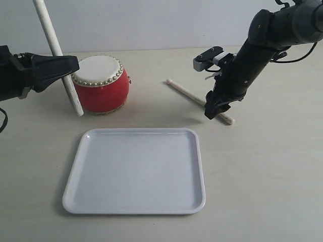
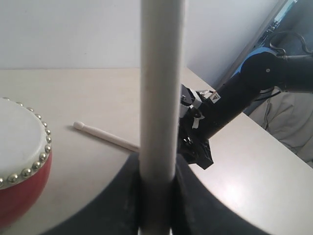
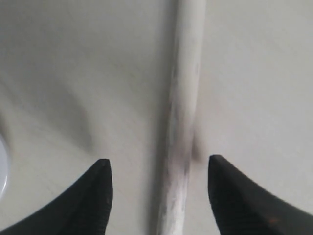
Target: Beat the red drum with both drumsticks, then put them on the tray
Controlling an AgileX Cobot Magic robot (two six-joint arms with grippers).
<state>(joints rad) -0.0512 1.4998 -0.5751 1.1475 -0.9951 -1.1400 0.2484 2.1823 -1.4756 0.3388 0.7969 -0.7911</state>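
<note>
The red drum point(image 1: 101, 84) with its cream skin and gold studs stands at the back left of the table; its edge also shows in the left wrist view point(image 2: 19, 161). My left gripper point(image 1: 64, 65) is shut on one drumstick point(image 1: 56, 53), which stands nearly upright just left of the drum, its lower end in the air above the table. The same stick point(image 2: 160, 93) fills the left wrist view. The second drumstick point(image 1: 198, 100) lies flat on the table to the right. My right gripper point(image 1: 216, 108) hovers open over its near end, a finger on each side of the stick point(image 3: 183, 122). The white tray point(image 1: 136, 171) sits in front.
The pale table point(image 1: 267, 166) stretches to the right and in front of the tray. The right arm's dark links and white wrist camera point(image 1: 208, 57) hang above the lying stick. A plain wall closes the back.
</note>
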